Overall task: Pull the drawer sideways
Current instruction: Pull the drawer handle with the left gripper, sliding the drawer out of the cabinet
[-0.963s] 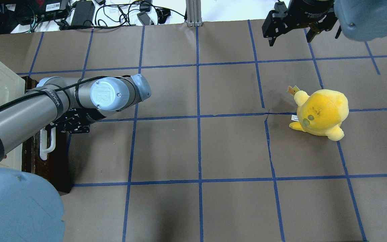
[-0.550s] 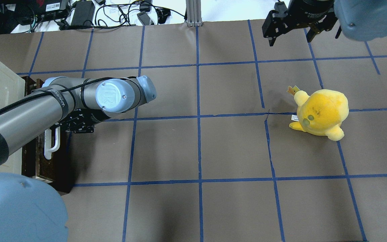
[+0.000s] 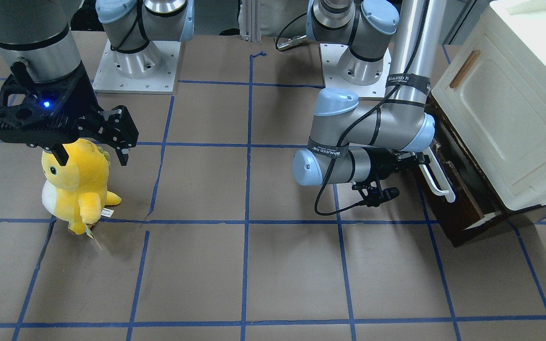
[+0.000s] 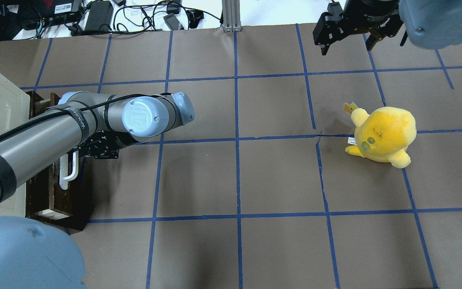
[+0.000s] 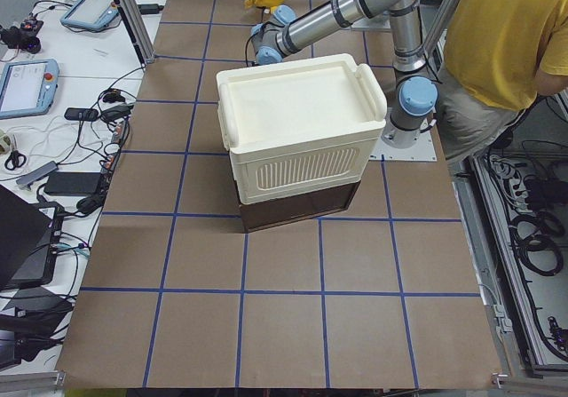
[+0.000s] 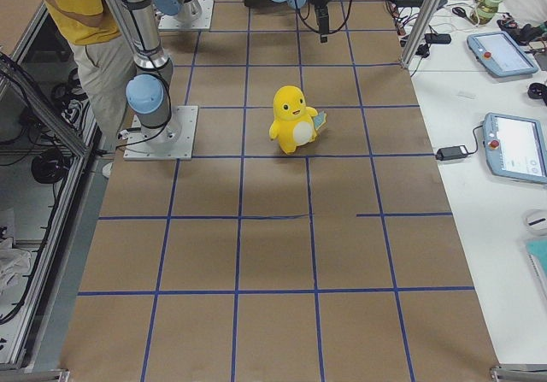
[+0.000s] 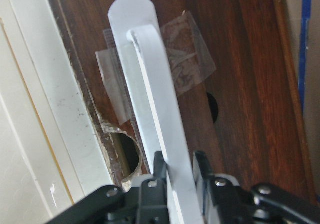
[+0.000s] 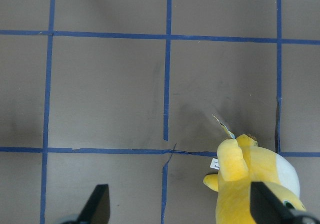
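The left gripper (image 7: 177, 170) is clamping tightly onto the white handle (image 7: 150, 73) of the drawer (image 3: 460, 201), which is sitting slightly out beneath the cream cabinet (image 3: 500, 118). Most of the pull seems left. The right gripper (image 4: 346, 46) is hanging wide open, holding nothing.

Dark brown drawer (image 3: 465, 202), white handle (image 3: 436, 179); yellow plush (image 3: 76, 182).
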